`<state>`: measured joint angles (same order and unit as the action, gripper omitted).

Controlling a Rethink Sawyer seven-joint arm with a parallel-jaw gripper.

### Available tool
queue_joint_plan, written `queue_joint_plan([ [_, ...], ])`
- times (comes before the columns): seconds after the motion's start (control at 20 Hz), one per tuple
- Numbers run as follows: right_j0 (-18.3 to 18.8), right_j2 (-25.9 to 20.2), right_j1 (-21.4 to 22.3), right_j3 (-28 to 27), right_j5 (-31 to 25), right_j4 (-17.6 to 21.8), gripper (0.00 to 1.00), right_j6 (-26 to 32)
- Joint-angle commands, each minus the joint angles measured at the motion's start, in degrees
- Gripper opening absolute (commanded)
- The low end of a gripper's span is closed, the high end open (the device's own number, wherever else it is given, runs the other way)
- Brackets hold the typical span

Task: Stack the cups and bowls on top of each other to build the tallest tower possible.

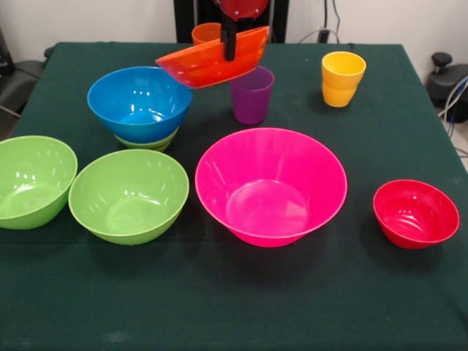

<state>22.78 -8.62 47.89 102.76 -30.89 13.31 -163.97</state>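
Front view shows the hand [230,45] pinching the rim of the orange bowl [213,60], which hangs tilted in the air above the counter [234,307], between the blue bowl [139,102] and the purple cup [251,94]. A single dark finger is visible against the bowl's wall, and the bowl rides on that thin grip alone.

The likeliest failure is a slip: the bowl is smooth, glossy plastic, held only at its edge and already tipped, so it could rotate or drop. If it swings low it may clip the purple cup, a light narrow tumbler that would topple easily. Set down crooked on the blue bowl, it could slide off instead of seating, since both surfaces are slick and curved.

The blue bowl sits nested in a lime green bowl [148,141], the only stack so far. Two more lime green bowls [129,194] [31,179] stand at the near side, the large pink bowl [270,184] in the middle, the small red bowl [415,213] well apart from it. The yellow cup [342,78] stands alone; an orange cup [206,33] shows partly behind the lifted bowl. All are round, hard, shiny plastic on dark green cloth.
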Motion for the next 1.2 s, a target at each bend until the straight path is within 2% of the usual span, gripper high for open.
queue_joint_plan([
  [0.05,-0.1,-8.0,2.6,4.1,-1.1,3.1,0.0,12.9],
  [0.45,1.9,-8.9,6.2,5.0,-3.7,3.5,0.0,15.1],
  [0.85,7.4,-12.2,9.1,7.1,-4.7,4.4,0.0,19.0],
  [1.2,12.1,-15.9,11.9,8.3,-8.1,4.1,0.0,22.5],
])
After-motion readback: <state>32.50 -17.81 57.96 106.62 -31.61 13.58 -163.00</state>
